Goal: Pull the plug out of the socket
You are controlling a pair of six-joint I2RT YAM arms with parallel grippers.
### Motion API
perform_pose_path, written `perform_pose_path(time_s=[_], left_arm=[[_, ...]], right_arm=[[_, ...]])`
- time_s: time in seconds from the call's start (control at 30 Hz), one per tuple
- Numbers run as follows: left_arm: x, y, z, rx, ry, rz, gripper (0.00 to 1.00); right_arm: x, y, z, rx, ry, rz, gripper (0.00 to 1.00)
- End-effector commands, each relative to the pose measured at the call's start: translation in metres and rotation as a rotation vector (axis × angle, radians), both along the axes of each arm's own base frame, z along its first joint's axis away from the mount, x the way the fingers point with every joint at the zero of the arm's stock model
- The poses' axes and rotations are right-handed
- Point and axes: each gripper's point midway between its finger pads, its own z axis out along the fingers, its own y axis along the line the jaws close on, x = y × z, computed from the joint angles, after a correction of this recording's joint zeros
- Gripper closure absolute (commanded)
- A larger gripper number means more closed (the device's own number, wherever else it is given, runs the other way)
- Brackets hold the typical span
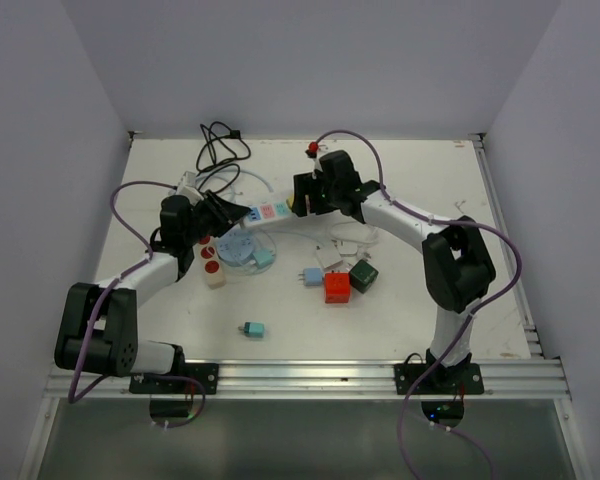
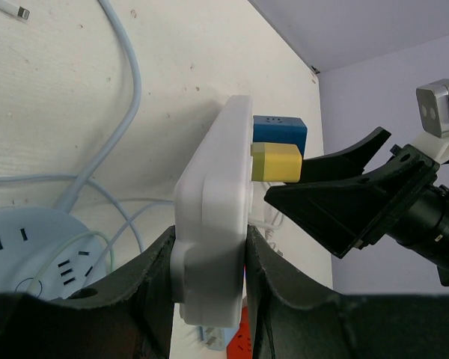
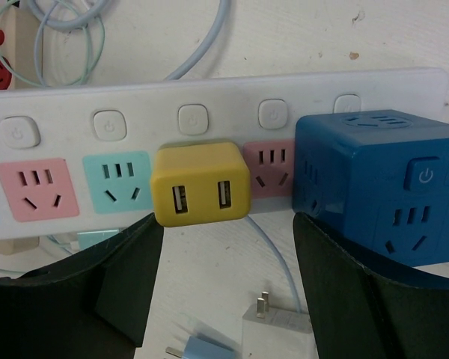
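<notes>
While both arms arch inward from the near edge of the worktop [image 1: 430, 300], their wrists meet at a long white power strip [image 1: 265, 212] held up above the far middle. The left arm bends at the elbow and reaches rightward. Its end effector [image 1: 215, 215] is clamped on the strip's left end, and the left wrist view shows that end [image 2: 213, 194] standing on edge between the two dark fingers [image 2: 150, 292]. The right arm folds over from the right, with its end effector [image 1: 302, 195] lowered just beside the strip.

From the right wrist, the right end effector [image 3: 226, 239] has its fingers spread wide with nothing held between them. The yellow plug [image 3: 200, 183] sits in the strip [image 3: 209, 82] just above that gap, showing two USB ports. A blue cube adapter [image 3: 374, 187] is plugged in to its right. Each small button along the strip carries a power symbol, and so does a button on the blue cube.

Only the left wrist view shows the yellow plug [image 2: 277, 161] and blue cube [image 2: 279, 127] jutting sideways from the strip, with the right end effector [image 2: 344, 202] close to the yellow one; contact cannot be told. Only the top view shows all the loose pieces nearer the arms: a red cube [image 1: 337, 287], a dark green cube [image 1: 363, 275] and a small teal plug [image 1: 252, 329].
</notes>
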Motion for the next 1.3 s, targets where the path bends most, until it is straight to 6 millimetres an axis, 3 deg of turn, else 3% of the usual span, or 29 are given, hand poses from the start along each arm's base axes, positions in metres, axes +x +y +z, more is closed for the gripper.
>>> perform_pose_path(time_s=[0.0,0.23,0.63,0.67,0.77,0.87,1.1,1.27], left_arm=[[-0.004,0.006,-0.013,0.106,0.018,-0.013,1.0],[-0.005,0.004,-0.014,0.109,0.017,-0.021,1.0],[-0.005,0.001,-0.013,0.115,0.01,-0.035,1.0],[-0.005,0.001,-0.014,0.115,0.012,-0.033,1.0],[-0.006,0.002,-0.016,0.12,0.015,-0.03,1.0],[-0.006,0.006,-0.021,0.144,0.027,-0.018,1.0],[-0.016,0.029,-0.047,0.147,0.09,0.041,1.0],[-0.013,0.034,-0.045,0.154,0.086,0.059,1.0]], right_arm=[[0.016,0.014,0.029,0.06,-0.094,0.024,0.27],[0.02,0.022,0.033,0.107,-0.111,0.024,0.28],[0.022,0.031,0.023,0.137,-0.074,0.033,0.47],[0.022,0.031,0.023,0.134,-0.074,0.031,0.51],[0.023,0.027,0.024,0.126,-0.078,0.017,0.8],[0.023,0.021,0.026,0.147,-0.068,-0.009,0.99],[0.034,-0.013,0.031,0.295,-0.021,-0.071,1.0],[0.033,-0.012,0.032,0.301,-0.019,-0.058,1.0]])
